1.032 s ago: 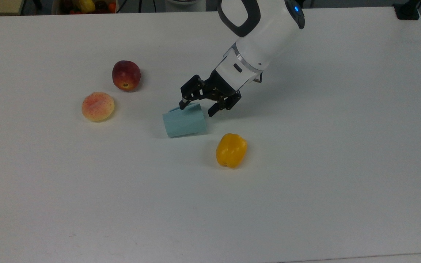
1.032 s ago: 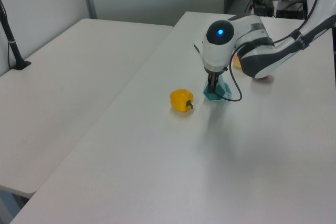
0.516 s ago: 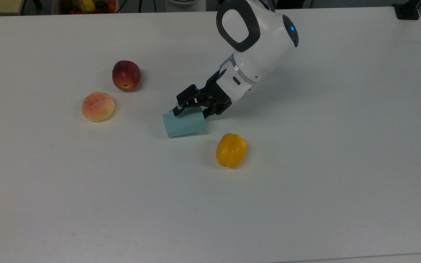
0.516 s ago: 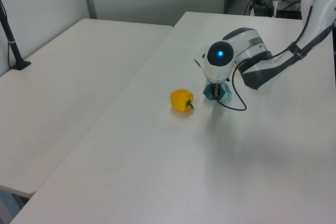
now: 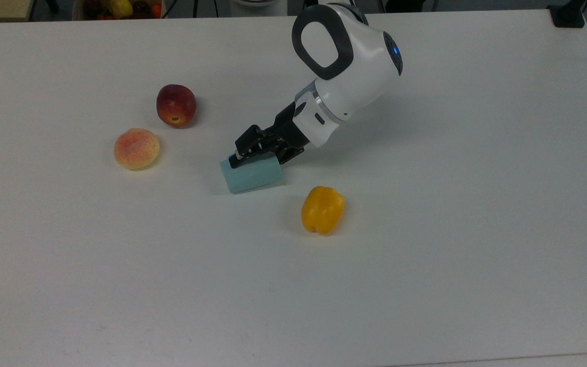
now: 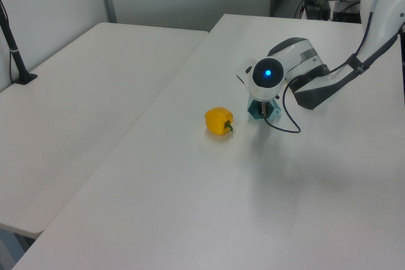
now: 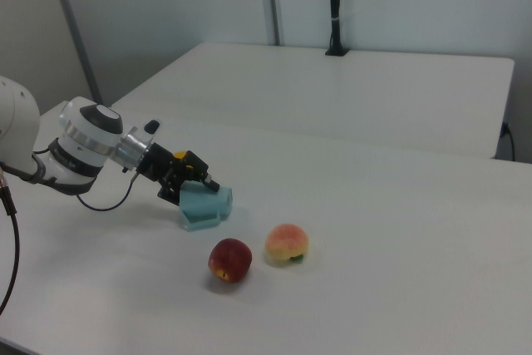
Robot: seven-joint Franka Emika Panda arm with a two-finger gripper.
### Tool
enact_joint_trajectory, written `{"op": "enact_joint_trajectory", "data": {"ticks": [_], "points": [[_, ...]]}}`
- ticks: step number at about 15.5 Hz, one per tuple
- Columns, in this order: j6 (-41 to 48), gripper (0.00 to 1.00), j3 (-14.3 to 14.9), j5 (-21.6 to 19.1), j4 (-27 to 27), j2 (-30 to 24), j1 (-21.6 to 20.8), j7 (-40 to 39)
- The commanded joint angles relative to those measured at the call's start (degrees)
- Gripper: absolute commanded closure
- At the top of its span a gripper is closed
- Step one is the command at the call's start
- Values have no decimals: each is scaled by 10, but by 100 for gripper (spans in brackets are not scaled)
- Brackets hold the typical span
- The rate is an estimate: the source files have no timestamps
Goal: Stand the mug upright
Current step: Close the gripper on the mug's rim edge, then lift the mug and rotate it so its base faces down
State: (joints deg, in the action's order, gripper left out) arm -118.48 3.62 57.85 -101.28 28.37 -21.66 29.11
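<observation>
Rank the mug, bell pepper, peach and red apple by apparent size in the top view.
1. Pale blue-teal faceted mug, lying on its side.
2. Yellow bell pepper.
3. Pink-yellow peach and dark red apple: too alike to rank.

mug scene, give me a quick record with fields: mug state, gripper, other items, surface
mug state: the mug lies on its side, not yet upright
gripper: the gripper is down at the mug's upper side in the top view, fingers in contact with it
other items: yellow pepper to the top view's lower right of the mug; red apple and peach to the top view's left
surface: white table
</observation>
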Motion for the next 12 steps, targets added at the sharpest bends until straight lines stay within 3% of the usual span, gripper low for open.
{"op": "enact_joint_trajectory", "data": {"ticks": [1, 5, 12], "points": [[-14, 100, 3, 3, -16, 2, -3, 2], [-14, 100, 2, -6, -16, -10, 7, 2], [-17, 100, 2, -105, -14, -53, 33, -85]]}}
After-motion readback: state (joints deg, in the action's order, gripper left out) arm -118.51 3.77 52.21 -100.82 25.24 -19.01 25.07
